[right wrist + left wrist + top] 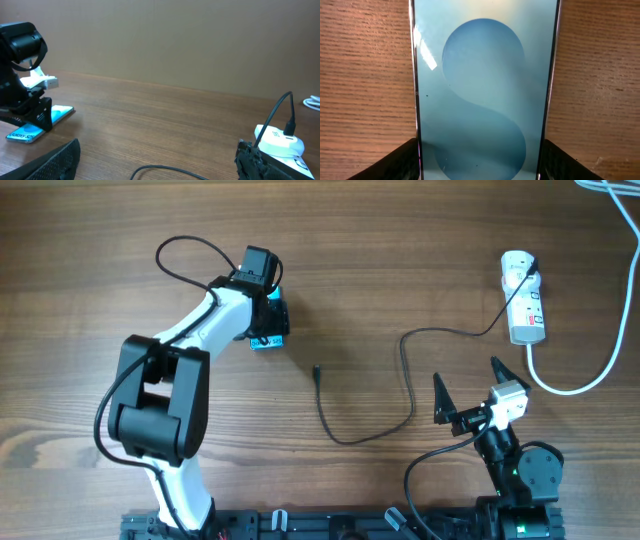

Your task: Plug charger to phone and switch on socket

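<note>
I am counting one phone, one charger, one socket and my two pincers on the desk. Nearest, my right pincer is gaping wide, holding nothing. Beyond it the charger is trailing leftward, its connector lying mid-desk. Farther left, my left pincer is straddling the phone, fingers at its long edges; I cannot tell whether they are gripping. The socket is lying far right.

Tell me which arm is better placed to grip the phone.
Left. The left end effector sits over the phone, fingers flanking both long edges. The right end effector stands open, far off near the socket.
</note>
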You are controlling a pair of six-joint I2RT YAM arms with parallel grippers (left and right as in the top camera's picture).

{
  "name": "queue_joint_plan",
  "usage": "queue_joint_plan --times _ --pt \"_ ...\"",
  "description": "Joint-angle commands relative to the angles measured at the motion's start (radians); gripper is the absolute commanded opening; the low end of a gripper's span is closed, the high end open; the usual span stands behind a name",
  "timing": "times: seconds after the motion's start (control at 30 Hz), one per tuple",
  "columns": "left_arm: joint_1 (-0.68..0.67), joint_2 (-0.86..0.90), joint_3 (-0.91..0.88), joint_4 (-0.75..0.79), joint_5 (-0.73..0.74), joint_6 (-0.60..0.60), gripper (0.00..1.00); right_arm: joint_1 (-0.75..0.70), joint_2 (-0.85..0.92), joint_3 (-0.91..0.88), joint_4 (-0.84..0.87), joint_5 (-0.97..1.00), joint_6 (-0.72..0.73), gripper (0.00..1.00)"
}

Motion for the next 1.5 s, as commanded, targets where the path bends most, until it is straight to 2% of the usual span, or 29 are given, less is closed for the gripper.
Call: queue_joint_plan --times 0.0,0.2,0.23,0.27,0.3,0.43,0.67,0.7,0.73,0.83,0.9,0.97,1.1,1.27,1.37,1.47 --pt "-0.005 -0.008 -0.027 -0.011 0.055 -0.002 0.68 -0.003 0.006 -0.002 0.003 0.006 -0.018 1.0" --pt "-0.008 -0.008 -0.027 -0.063 0.07 -0.002 0.73 -0.003 0.006 -0.002 0.003 0.006 -0.018 1.0" --pt "-0.007 -0.008 -0.027 -0.058 0.07 -0.002 0.79 -0.003 0.006 -0.002 0.003 0.006 -0.018 1.0" --pt "-0.007 -0.008 -0.027 -0.046 0.07 -0.002 0.93 -0.003 0.006 -0.002 0.003 0.006 -0.018 1.0" --pt "-0.006 -0.008 -0.027 -0.03 0.069 -0.002 1.0 -0.003 0.006 -0.002 0.003 0.006 -0.018 1.0" --pt "-0.006 -0.007 -0.027 0.058 0.039 -0.001 1.0 -0.003 0.006 -0.002 0.003 0.006 -0.018 1.0" --pt "-0.019 -0.001 -0.047 0.031 0.039 -0.036 1.0 -0.003 0.006 -0.002 0.003 0.006 -0.018 1.0" --pt "-0.019 -0.001 -0.047 0.021 0.035 -0.035 0.98 -0.003 0.006 -0.002 0.003 0.006 -0.018 1.0" --pt "-0.019 -0.001 -0.047 0.017 0.032 -0.021 0.91 -0.003 0.006 -0.002 0.003 0.006 -0.018 1.0" --pt "-0.019 -0.001 -0.047 -0.002 -0.076 -0.021 0.9 -0.003 0.006 -0.002 0.003 0.006 -0.018 1.0" --pt "-0.019 -0.001 -0.047 -0.011 -0.137 -0.021 0.92 -0.003 0.006 -0.002 0.003 0.006 -0.018 1.0" --pt "-0.019 -0.001 -0.047 0.0 -0.105 -0.022 1.0 -0.003 0.006 -0.002 0.003 0.006 -0.018 1.0" --pt "-0.019 -0.001 -0.047 0.046 -0.051 -0.02 1.0 -0.003 0.006 -0.002 0.003 0.006 -0.018 1.0" --pt "-0.011 -0.001 -0.047 0.072 -0.038 0.058 0.89 -0.003 0.006 -0.002 0.003 0.006 -0.018 1.0" --pt "-0.012 -0.001 -0.047 0.02 0.026 0.058 0.84 -0.003 0.006 -0.002 0.003 0.006 -0.018 1.0" --pt "-0.012 -0.001 -0.047 -0.028 0.029 0.058 0.78 -0.003 0.006 -0.002 0.003 0.006 -0.018 1.0"
